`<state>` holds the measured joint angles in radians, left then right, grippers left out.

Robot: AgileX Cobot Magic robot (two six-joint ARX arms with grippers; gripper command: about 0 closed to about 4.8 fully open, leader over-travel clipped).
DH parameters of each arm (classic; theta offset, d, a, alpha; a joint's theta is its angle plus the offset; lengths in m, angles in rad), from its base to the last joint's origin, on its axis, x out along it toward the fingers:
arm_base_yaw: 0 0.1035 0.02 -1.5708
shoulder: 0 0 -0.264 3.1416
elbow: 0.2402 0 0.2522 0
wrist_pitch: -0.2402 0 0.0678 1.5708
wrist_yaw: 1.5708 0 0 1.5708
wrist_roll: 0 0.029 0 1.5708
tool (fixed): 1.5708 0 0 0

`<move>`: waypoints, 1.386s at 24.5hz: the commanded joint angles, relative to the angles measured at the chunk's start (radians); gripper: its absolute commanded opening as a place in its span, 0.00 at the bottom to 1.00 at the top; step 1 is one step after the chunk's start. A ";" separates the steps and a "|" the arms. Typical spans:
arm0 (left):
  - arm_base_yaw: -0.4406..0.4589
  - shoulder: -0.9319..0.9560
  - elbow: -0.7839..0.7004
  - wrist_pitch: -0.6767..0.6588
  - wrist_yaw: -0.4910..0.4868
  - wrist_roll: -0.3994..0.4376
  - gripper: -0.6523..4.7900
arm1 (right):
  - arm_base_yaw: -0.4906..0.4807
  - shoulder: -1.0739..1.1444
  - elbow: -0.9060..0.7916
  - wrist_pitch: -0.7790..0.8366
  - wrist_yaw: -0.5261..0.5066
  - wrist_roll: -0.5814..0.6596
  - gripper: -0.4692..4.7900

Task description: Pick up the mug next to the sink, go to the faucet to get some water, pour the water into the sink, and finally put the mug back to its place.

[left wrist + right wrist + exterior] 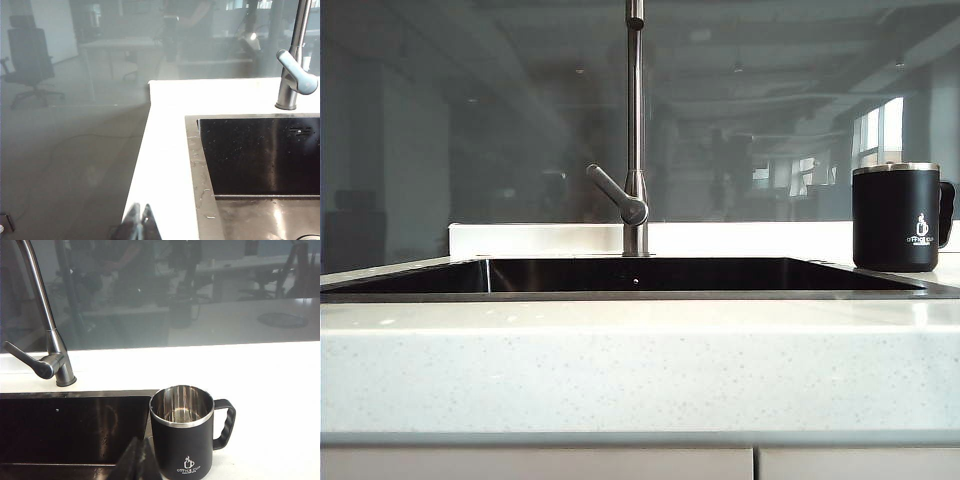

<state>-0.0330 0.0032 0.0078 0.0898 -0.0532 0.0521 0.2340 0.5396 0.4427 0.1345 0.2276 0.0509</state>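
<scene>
Right pincer [139,460] pinched beside matte steel-rimmed mug [186,432].

text: "OFFICE CUP" in white under a small cup logo | on: black mug [187,440] side (a finer line beneath is too small to read)
</scene>
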 commanded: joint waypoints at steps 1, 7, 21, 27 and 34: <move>0.001 0.001 0.002 0.016 0.006 0.000 0.11 | 0.000 -0.002 0.005 0.016 0.002 -0.003 0.07; 0.001 0.001 0.002 0.015 0.006 0.000 0.11 | 0.000 -0.002 0.005 0.016 0.002 -0.003 0.07; 0.001 0.001 0.002 0.015 0.006 0.000 0.11 | 0.000 -0.002 0.005 0.016 0.002 -0.003 0.07; 0.001 0.001 0.002 0.015 0.006 0.000 0.11 | 0.000 -0.002 0.005 0.016 0.002 -0.003 0.07; 0.001 0.001 0.002 0.015 0.006 0.000 0.11 | -0.001 -0.080 0.004 -0.072 0.002 -0.003 0.07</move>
<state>-0.0330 0.0036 0.0074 0.0902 -0.0528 0.0521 0.2337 0.4755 0.4404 0.0719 0.2276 0.0509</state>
